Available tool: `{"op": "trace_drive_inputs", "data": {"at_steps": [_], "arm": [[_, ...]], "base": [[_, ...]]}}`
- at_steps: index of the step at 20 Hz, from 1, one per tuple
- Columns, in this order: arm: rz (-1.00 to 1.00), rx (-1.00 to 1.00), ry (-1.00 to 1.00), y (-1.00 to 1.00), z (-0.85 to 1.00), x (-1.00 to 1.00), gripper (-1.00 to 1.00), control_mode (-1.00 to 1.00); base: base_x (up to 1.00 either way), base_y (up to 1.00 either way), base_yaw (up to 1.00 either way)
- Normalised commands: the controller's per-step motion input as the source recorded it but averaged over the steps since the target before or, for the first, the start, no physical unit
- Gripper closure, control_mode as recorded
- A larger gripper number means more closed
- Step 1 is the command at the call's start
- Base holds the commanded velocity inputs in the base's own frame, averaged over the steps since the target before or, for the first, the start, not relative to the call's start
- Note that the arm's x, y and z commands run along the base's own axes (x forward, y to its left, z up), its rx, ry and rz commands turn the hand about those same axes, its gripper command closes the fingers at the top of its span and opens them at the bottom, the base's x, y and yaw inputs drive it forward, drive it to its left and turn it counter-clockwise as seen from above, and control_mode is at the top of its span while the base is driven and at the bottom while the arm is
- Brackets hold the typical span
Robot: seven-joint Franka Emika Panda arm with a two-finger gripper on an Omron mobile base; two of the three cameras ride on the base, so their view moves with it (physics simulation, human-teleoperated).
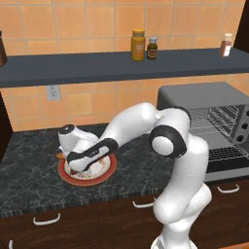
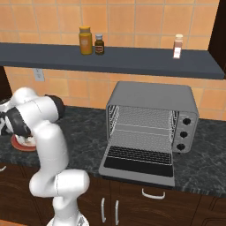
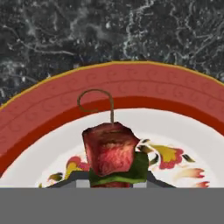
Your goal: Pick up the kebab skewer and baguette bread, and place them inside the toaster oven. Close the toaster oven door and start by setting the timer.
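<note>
Arm bent low over the plate (image 1: 109, 170) at the left end of the dark marble counter (image 1: 29, 170); gripper (image 3: 111, 183) down at the plate's middle, its hand hiding most of the food in the left base view. Hand view: the kebab skewer (image 3: 111, 151) sits right between the two finger tips, a red-brown meat cube with a green piece under it, thin wire loop at its far end reaching toward the plate's red rim. Jaws drawn in on the kebab skewer, tips just showing on either side of the lower chunk; whether it has left the plate cannot be told. Plate is white in the centre with a flower pattern, red band, yellow edge. A sliver of orange-brown at the plate's left edge (image 1: 59, 156) in the left base view may be the baguette bread, too hidden to be sure. The toaster oven (image 2: 152, 103) stands well apart to the right on the same counter, grey box, wire racks visible inside, three dark knobs (image 2: 183, 133) down its right side. The toaster oven door (image 2: 139, 163) is dropped flat open, overhanging the counter's front edge. Shelf (image 2: 132, 59) above carries a yellow jar (image 2: 85, 40), a small dark bottle (image 2: 99, 44) and a pale shaker (image 2: 178, 46). Wall outlet (image 1: 53, 92) on the orange tile behind the plate
</note>
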Motion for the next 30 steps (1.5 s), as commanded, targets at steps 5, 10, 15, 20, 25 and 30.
{"op": "trace_drive_inputs", "data": {"at_steps": [5,10,15,20,25,30], "arm": [[0.16,0.09,-0.19,-0.73,0.92,-0.78,1.0,-1.0],[0.18,0.21,-0.09,-0.99,0.86,-1.0,1.0,-1.0],[0.23,0.15,0.0,-1.0,0.6,-0.73,1.0,-1.0],[0.19,0.07,0.0,-1.0,0.37,-0.49,1.0,-1.0],[0.1,-0.02,0.0,-1.0,0.42,-0.02,1.0,-1.0],[0.14,-0.09,0.0,-0.93,0.24,0.0,1.0,-1.0]], "base": [[0.0,0.0,0.0],[0.0,0.0,0.0],[0.0,0.0,0.0],[0.0,0.0,0.0],[0.0,0.0,0.0],[0.0,0.0,0.0]]}}
